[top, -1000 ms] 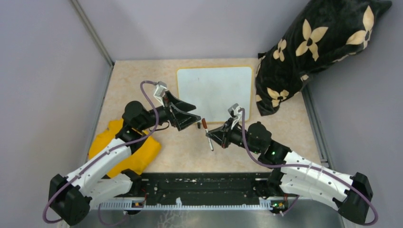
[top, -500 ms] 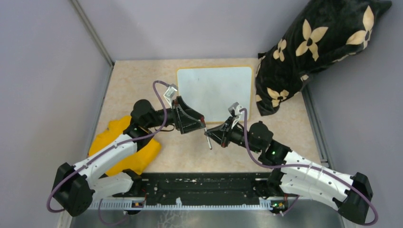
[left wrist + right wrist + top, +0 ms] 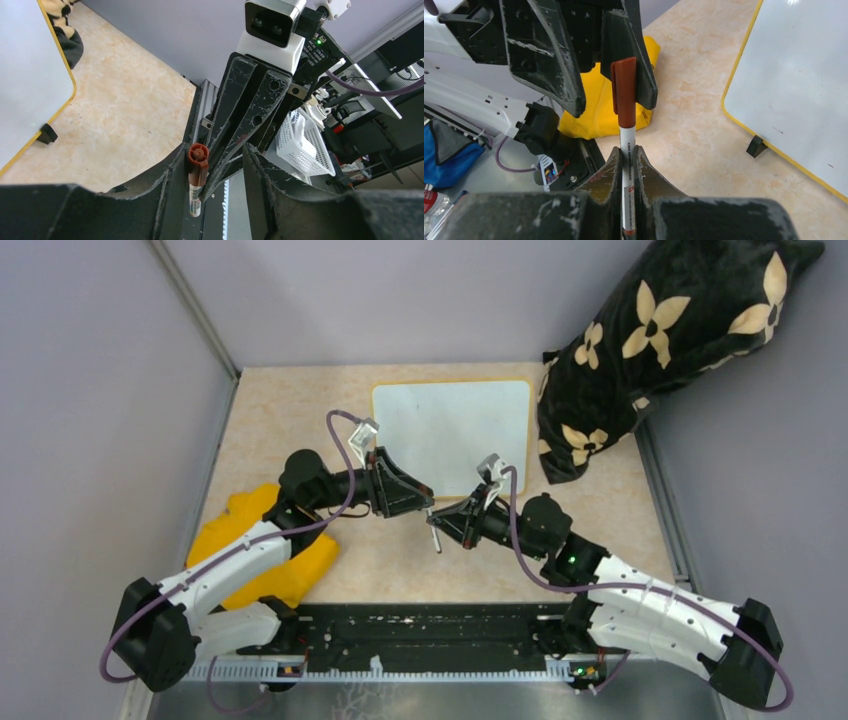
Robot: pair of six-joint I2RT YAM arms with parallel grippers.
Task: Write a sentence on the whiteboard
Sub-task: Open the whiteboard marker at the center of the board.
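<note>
Centrally, whiteboard [image 3: 452, 430] at table's [image 3: 300, 410] far edge; open tabletop toward left edge. Right gripper [image 3: 626, 150] clamped on marker [image 3: 627, 142]; left gripper [image 3: 611, 100] half-open astride brown cap [image 3: 625, 90], gap seen only in wrist views.

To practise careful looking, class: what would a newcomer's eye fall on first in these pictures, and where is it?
The marker pinched in the right gripper at mid-table, with the jaws of the left gripper either side of its brown cap. Behind them is the whiteboard, showing no writing; a black cushion with cream flowers leans at far right, and a yellow cloth lies near left.
</note>
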